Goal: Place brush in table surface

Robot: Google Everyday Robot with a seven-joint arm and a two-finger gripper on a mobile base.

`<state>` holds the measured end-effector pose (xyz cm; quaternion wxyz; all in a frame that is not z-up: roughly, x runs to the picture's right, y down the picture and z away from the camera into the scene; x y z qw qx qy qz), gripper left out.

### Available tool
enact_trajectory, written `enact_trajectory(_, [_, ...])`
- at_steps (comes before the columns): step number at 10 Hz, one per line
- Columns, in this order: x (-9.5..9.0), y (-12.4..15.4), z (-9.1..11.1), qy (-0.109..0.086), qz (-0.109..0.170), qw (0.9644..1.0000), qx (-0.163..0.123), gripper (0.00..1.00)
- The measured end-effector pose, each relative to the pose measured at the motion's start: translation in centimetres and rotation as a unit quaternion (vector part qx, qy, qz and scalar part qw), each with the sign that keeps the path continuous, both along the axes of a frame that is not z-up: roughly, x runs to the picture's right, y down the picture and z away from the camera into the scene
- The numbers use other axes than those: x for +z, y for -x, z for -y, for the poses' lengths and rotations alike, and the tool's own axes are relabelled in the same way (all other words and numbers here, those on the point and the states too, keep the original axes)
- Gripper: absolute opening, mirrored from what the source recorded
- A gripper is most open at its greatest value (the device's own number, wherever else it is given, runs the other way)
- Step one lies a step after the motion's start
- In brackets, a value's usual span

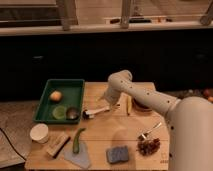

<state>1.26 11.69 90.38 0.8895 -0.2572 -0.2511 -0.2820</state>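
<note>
The brush (97, 111) lies on the light wooden table surface (107, 134), just right of the green tray. Its cream handle points right and up, and its small dark head (86, 115) points left. My gripper (111, 103) hangs down from the white arm at the right end of the handle, at or just above it. I cannot tell whether it touches the handle.
The green tray (70, 89) at the left holds an orange fruit (56, 95), a lime (59, 111) and a dark item. A bowl (141, 105) sits right of the gripper. At the front are a white cup (39, 133), wooden scrub brush (57, 144), green vegetable (78, 140), sponge (116, 154), fork (150, 132) and grapes (148, 146).
</note>
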Motion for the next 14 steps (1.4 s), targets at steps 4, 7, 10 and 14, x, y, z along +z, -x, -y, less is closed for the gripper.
enact_trajectory(4, [2.0,0.6,-1.3,0.013,0.009,0.9998,0.015,0.1])
enact_trajectory(7, [2.5,0.9,-1.6,0.017,0.014,0.9996,0.019,0.0])
enact_trajectory(10, [2.3,0.9,-1.6,0.018,0.014,0.9996,0.015,0.0])
enact_trajectory(14, [-0.4,-0.7,0.9,-0.01,0.016,0.9997,0.014,0.0])
